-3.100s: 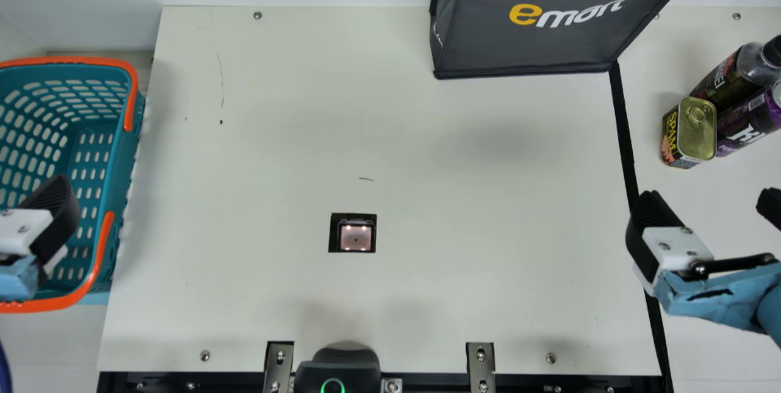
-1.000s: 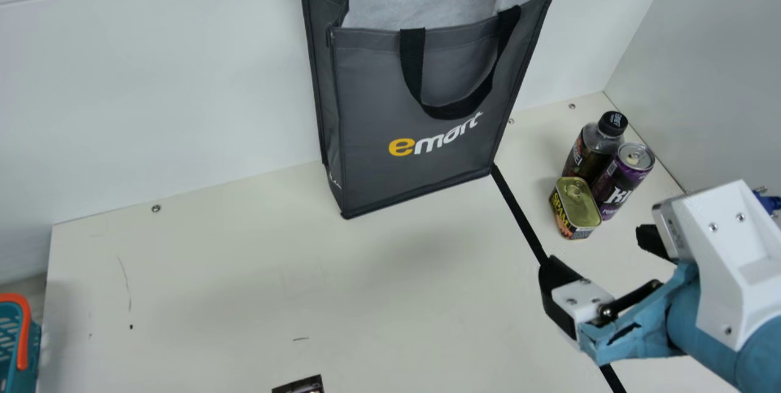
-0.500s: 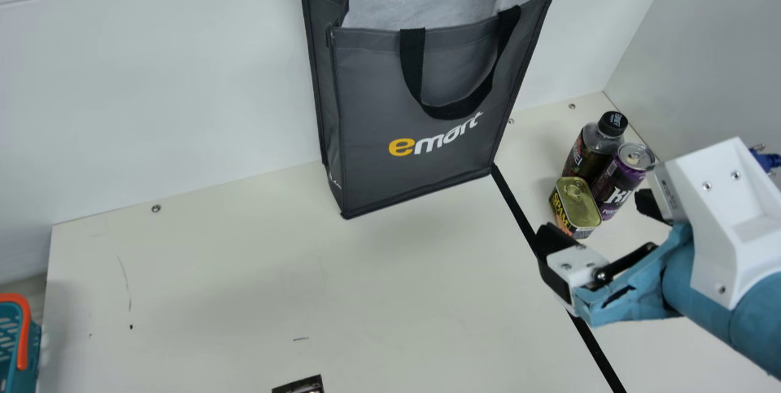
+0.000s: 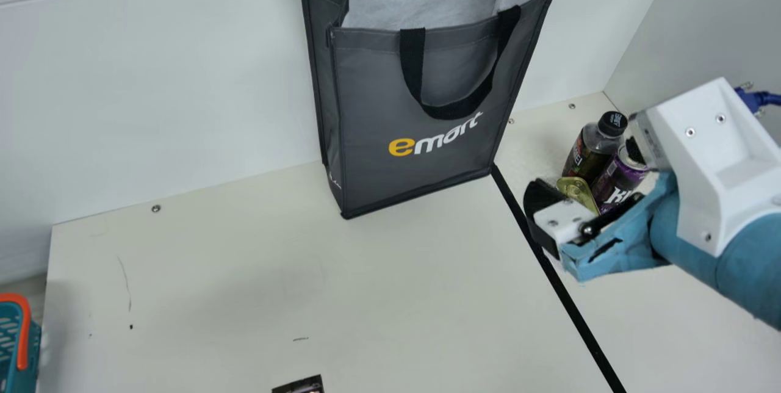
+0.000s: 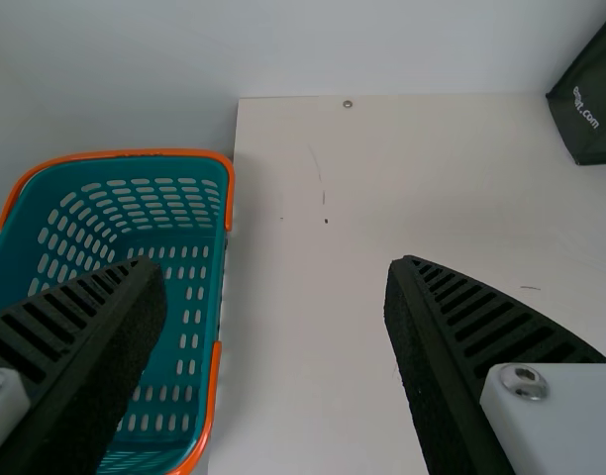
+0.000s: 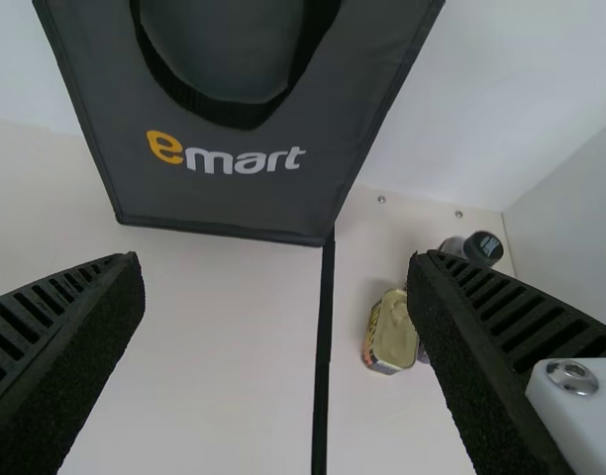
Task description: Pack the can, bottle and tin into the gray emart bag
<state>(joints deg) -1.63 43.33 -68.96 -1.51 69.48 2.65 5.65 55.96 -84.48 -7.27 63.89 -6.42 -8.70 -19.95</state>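
Main view. Step in hand, as judged: approach for the 1st pick, w/ all 3 goods outside the bag (image 4: 372, 88), which stands upright, mouth open. The bottle (image 4: 584, 149), can (image 4: 612, 180) and tin (image 4: 576, 188) stand bunched on the table (image 4: 256, 277), R of the bag; the tin, partly hidden, is nearer the robot than the bottle. The R gripper (image 4: 586, 167), open & holding nothing, hangs over the group, likewise R of the bag.

L wrist view. The L gripper (image 5: 275, 267) is open & empty, well L of the bag, w/ the basket (image 5: 135, 154) below. Prob. no role in this pick.

R wrist view. The gap of the R gripper faces the bag's front rather than the goods; one side overlaps the bottle & can, w/ the tin just inside. The next move prob. calls for a shift farther R of the bag, centering on one item (tin seems likeliest), then lowering & closing. Main risk: w/ the goods so close, the outer side may knock the can or bottle, esp. if lowered off-center.
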